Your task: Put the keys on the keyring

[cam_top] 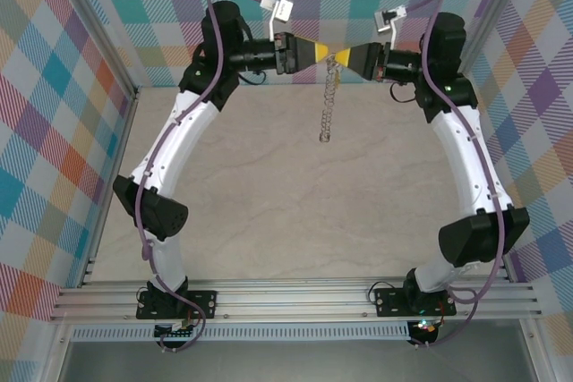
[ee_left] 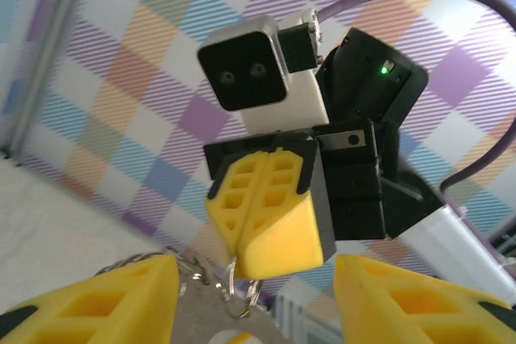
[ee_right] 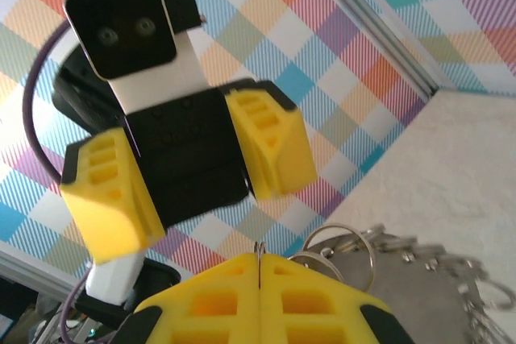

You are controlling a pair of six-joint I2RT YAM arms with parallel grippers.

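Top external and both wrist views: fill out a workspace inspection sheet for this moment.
Surface: pale marbled table.
Job's things: keyring hangs as a flat grey disc rimmed with small loops from the right gripper's tips, above the table; the key is too small to pick out among the loops.
Clutter: nothing seen.
Grippers: left gripper open, facing the other tip to tip; right gripper shut on the keyring.
Cables: purple cable runs along each arm, looping near the wrists and bases.
Surroundings: plaid walls, aluminium frame rail at the near edge.
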